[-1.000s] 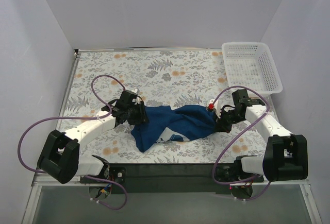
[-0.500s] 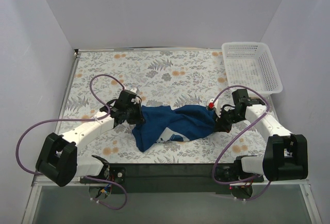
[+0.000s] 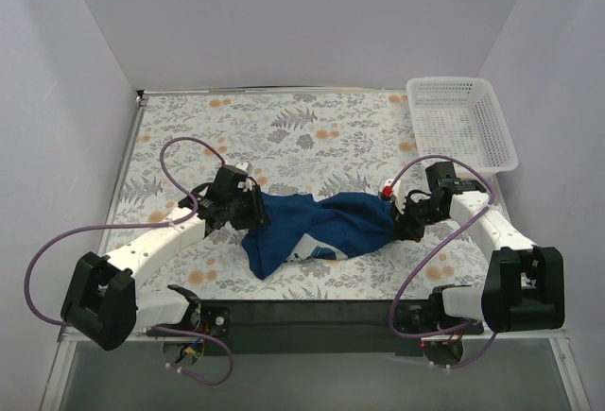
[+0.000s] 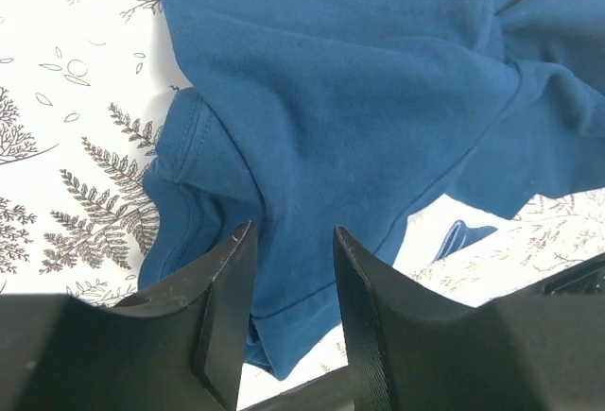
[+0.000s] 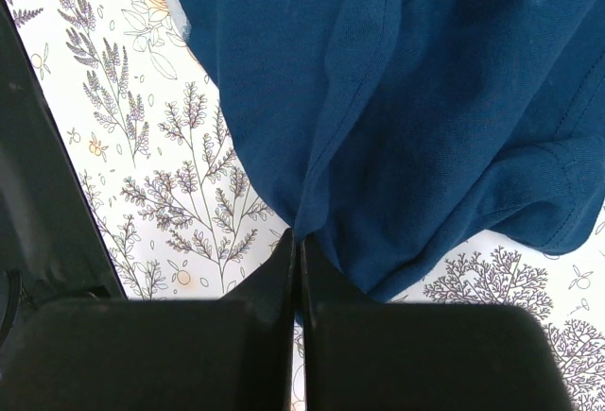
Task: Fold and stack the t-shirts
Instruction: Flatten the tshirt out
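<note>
Navy t-shirt (image 3: pixel 317 225) lies crumpled in a wide bunched band at lower centre of the top view. It is soft matte cotton knit with stitched hems showing. A pale print patch (image 3: pixel 307 252) at its lower edge is too creased to read. Right gripper (image 3: pixel 405 226) is at the shirt's right end, fingers pressed together on a pinched fold of the fabric. Left gripper (image 3: pixel 253 209) is at the left end, fingers a narrow gap apart over a hemmed edge with cloth showing between them. Underneath, a white tablecloth (image 3: pixel 284 128) printed with grey ferns and orange flowers. White plastic lattice basket (image 3: pixel 461 81) sits upper right, well apart from the shirt. Plain pale walls (image 3: pixel 284 24); purple cables (image 3: pixel 194 139) loop off both arms.
</note>
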You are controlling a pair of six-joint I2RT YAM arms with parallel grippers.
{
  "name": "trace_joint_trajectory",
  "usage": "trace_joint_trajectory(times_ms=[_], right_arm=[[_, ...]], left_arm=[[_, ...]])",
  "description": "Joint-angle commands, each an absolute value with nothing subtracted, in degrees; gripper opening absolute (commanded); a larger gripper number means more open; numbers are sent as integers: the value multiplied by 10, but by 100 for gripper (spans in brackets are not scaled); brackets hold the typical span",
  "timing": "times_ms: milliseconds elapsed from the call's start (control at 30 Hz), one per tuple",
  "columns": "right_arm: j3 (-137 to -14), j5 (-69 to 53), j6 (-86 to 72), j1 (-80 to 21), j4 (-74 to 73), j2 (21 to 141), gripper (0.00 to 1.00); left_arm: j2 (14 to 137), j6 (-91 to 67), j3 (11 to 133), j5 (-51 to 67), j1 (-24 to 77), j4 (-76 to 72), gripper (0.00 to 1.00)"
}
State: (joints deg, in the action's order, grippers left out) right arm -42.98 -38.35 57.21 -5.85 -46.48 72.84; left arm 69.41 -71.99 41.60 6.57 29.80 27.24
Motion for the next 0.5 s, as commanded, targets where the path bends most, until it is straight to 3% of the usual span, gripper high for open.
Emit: trace_joint_trajectory(times_ms=[0,67,100,233,300,367,433,467], right_arm=[[-451,-403,571,-58,-460,727,1],[-450,-403,570,-57,-460,727,1],[-449,-403,570,-58,-459,726,1],[-447,-401,571,-57,-459,726,1],[-447,-401,571,-57,-458,726,1],[-447,-402,571,-57,-457,728,1],[-449,-402,571,-58,-458,728,1],[-449,-402,571,-58,-458,728,1]], left_arm=[[708,-720,413,66,299,272,36],[718,-718,418,65,299,270,34],[725,-717,419,66,299,267,26],[722,-715,432,67,299,265,7],[720,-714,440,69,298,271,6],[718,-711,446,64,298,278,13],[715,-707,452,45,298,287,33],[713,-705,453,35,298,291,38]])
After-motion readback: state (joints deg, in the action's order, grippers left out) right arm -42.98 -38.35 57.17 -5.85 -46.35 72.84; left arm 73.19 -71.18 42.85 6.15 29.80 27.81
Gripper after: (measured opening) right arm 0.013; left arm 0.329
